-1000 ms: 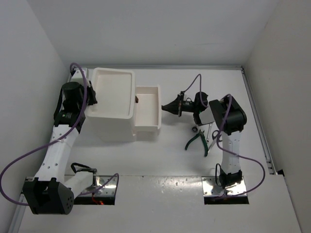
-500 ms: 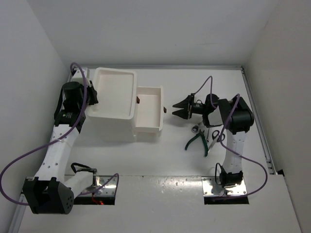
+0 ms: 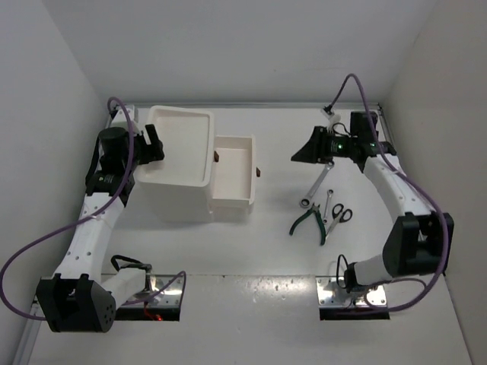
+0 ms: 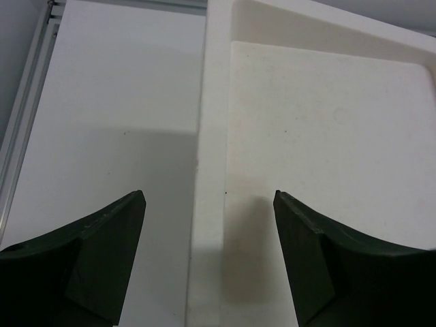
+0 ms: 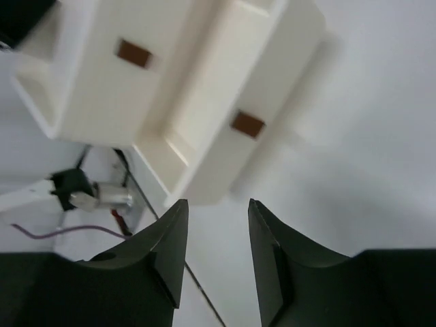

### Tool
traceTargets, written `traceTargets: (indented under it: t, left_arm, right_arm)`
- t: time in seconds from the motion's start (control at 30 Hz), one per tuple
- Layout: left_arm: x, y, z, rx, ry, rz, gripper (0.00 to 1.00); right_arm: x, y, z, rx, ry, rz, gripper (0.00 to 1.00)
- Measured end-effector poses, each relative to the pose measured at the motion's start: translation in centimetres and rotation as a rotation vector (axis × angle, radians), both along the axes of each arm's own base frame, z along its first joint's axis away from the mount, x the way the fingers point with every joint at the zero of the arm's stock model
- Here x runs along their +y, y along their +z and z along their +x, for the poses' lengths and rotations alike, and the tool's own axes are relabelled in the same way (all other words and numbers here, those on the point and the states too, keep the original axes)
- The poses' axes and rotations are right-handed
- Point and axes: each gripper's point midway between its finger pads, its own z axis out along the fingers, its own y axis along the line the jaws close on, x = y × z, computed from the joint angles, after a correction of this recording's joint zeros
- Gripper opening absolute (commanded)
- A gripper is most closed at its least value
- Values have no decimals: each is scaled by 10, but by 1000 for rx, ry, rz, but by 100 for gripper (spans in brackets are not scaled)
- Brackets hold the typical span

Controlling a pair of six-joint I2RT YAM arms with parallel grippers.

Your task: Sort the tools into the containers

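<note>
Where rim [image 4: 211, 82] runs, left hand [image 4: 208, 196] straddles.

Light: bright, even, diffuse, from overhead.
Shadows: soft; a grey patch below the left gripper [image 4: 208, 197] falls over the tray rim [image 4: 212, 102].
Glare: on the metal base plates [image 3: 329, 295].
Focus: right wrist view soft, slightly blurred.

left fingers [image 4: 88, 259] wide apart — right fingers [image 5: 157, 252] narrower, empty.
</note>
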Motion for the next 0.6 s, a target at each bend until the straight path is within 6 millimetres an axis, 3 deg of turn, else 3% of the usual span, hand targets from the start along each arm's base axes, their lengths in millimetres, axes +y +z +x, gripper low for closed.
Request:
traceTargets:
  t: [0.07,0.17,0.27,0.33,0.37,0.47,0.6]
  left_arm:
    - [0,0,0,1,2,1,83]
    - [1,0,0,0,8,3,84]
    - [2,0,0,0,12,4,86]
    - [2,1,0,-1,13,4,86]
    - [3,0,0,-1,15,4,86]
    - [3,1,0,-2,21,3,86]
    - [4,1,-1,-5,26,0,86]
  right_arm:
    - [-9,-15,-24,26,-18,-111,39]
    - [-30,-67,-63,202,-69,-263,40]
    - [-53,-125,-104,436,-158,-421,27]
    - [-63,-151,-130,539,-211,-542,30]
    - [-65,-159,-142,565,-218,-591,35]
    - [-67,-170,-165,579,-212,-689,35]
    - [-76,-173,-161,542,-253,-786,33]
